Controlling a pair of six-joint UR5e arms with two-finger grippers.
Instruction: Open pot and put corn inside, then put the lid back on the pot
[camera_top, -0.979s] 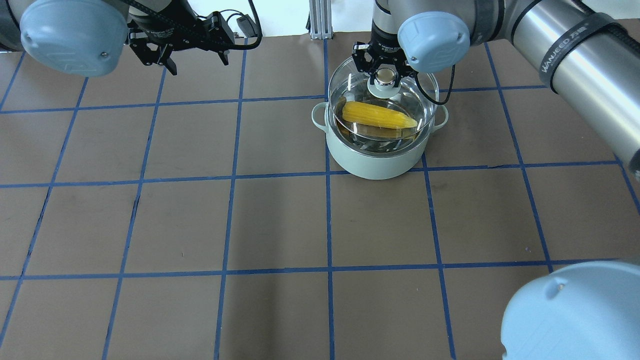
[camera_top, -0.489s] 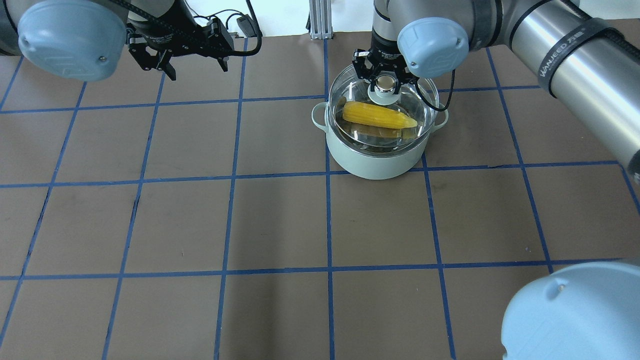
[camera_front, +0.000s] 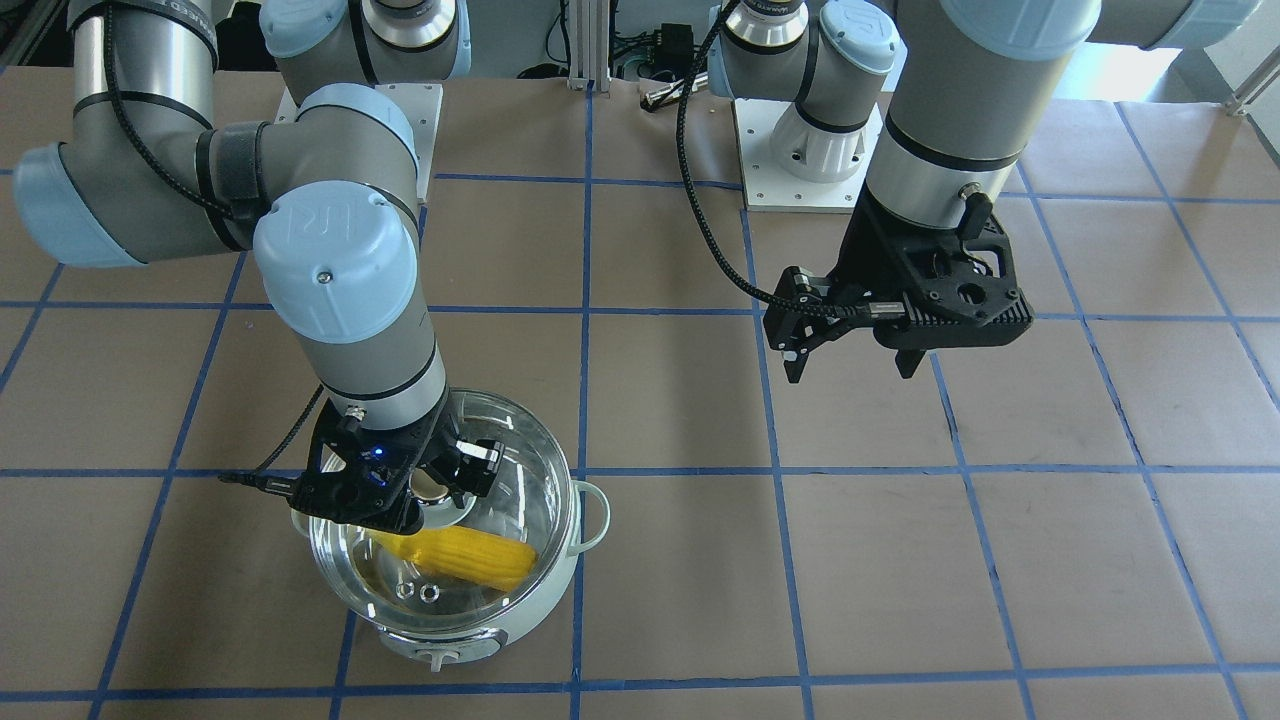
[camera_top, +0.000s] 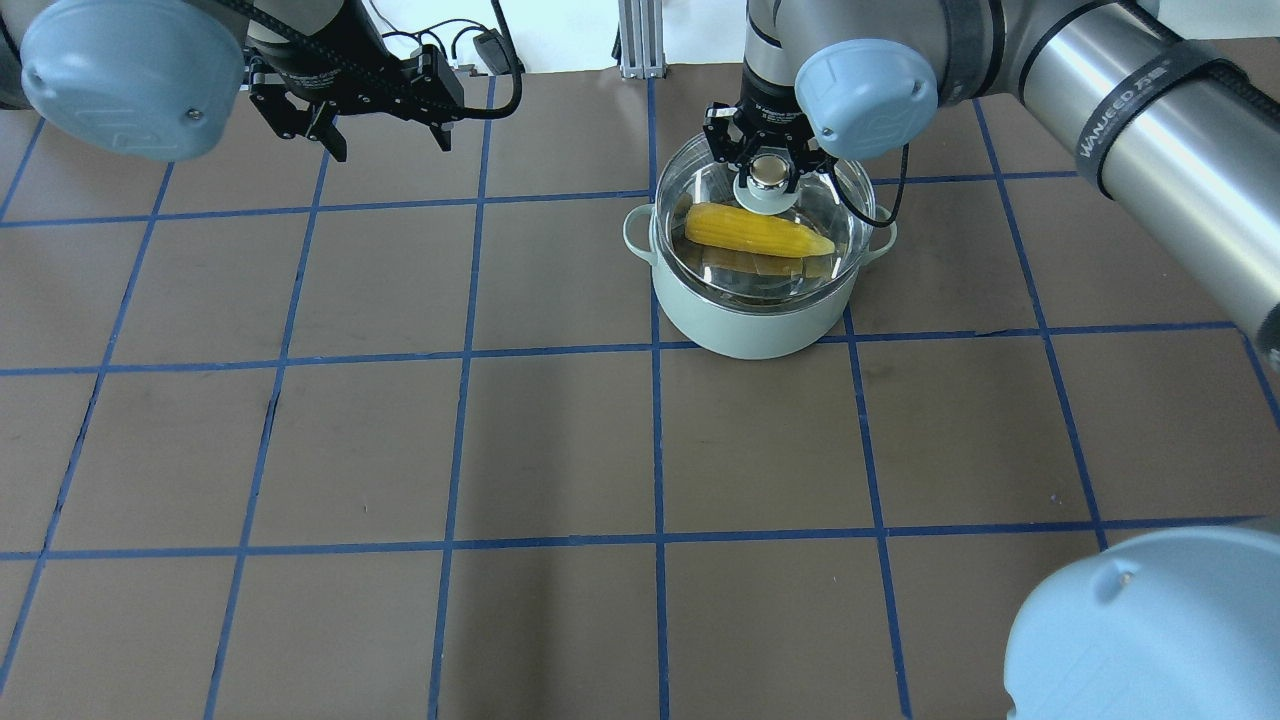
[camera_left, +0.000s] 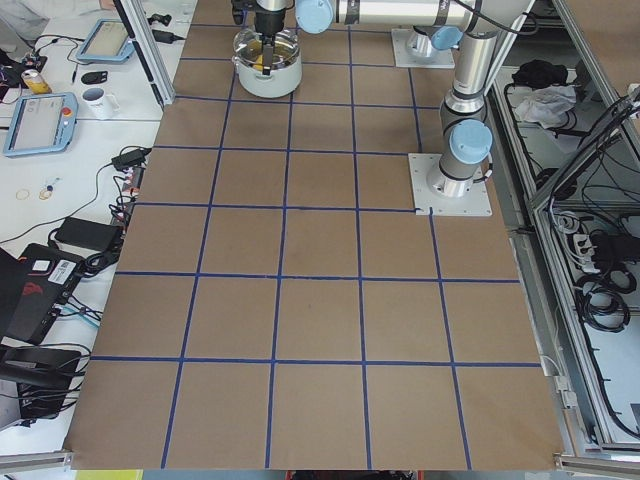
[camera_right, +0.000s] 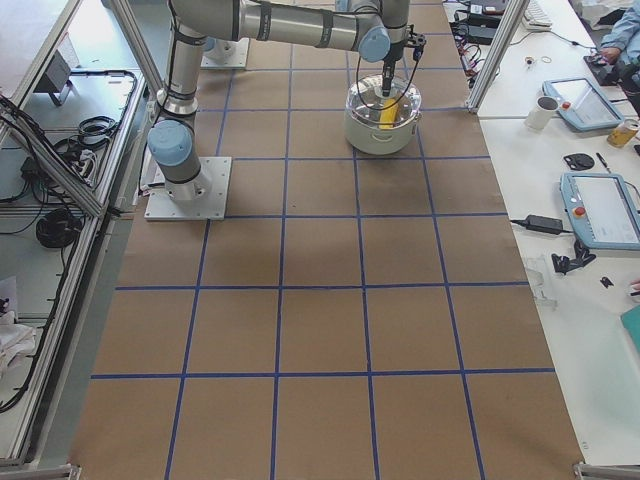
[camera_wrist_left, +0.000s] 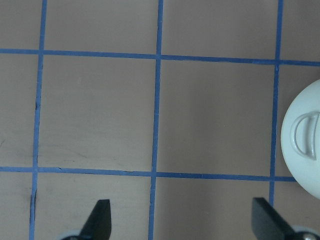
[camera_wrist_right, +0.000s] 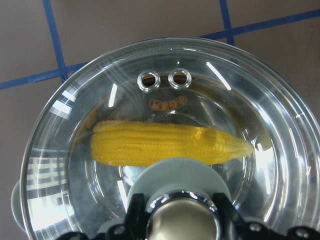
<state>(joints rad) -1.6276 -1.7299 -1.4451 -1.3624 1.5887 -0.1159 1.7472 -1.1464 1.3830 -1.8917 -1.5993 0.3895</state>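
Note:
The mint-green pot stands on the table at the back, right of centre. The yellow corn lies inside it, seen through the glass in the right wrist view. My right gripper is shut on the knob of the clear glass lid and holds the lid over the pot's mouth, at or just above the rim; I cannot tell if it is seated. My left gripper is open and empty above the table, well to the left of the pot. It also shows in the front-facing view.
The brown table is marked with blue tape squares. The pot's side with a loop handle shows at the right edge of the left wrist view. A metal post stands at the far edge behind the pot.
My right gripper has lowered the lid closer onto the pot. My left gripper has drifted slightly, still open.

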